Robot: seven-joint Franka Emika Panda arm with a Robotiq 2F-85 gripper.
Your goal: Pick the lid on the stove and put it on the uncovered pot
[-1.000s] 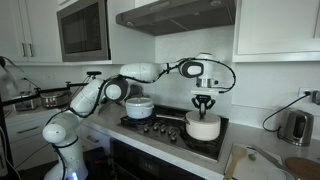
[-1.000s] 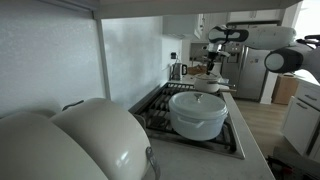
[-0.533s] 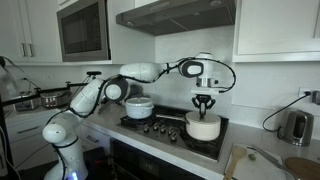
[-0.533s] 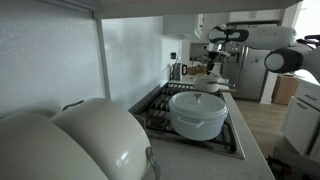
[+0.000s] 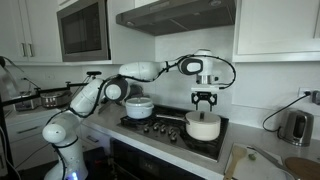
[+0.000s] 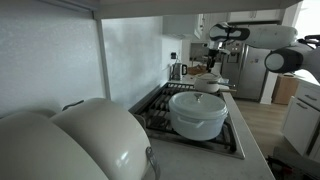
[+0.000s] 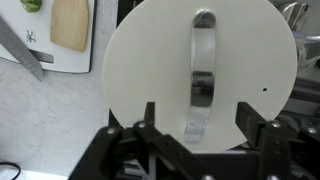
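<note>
In the wrist view the lid [image 7: 140, 70] is a round white disc with a metal bar handle [image 7: 203, 60], lying flat right below me. My gripper [image 7: 197, 112] is open, one finger on each side of the handle and apart from it. In an exterior view the gripper [image 5: 204, 100] hangs just above the white pot [image 5: 204, 127] on the black stove [image 5: 165, 124], and the lid sits on that pot. The pot's body is hidden under the lid in the wrist view. In an exterior view the gripper [image 6: 212, 66] is far off at the stove's [image 6: 160, 100] back end.
A second white pot with its own lid stands on the stove in both exterior views [image 5: 139, 106] [image 6: 197, 112]. A wooden cutting board [image 7: 70, 22] and a knife [image 7: 20, 45] lie on the counter beside the stove. A kettle [image 5: 295, 125] stands further along.
The jaws have opened off the lid's handle and the gripper has lifted slightly. The lid stays on the pot.
</note>
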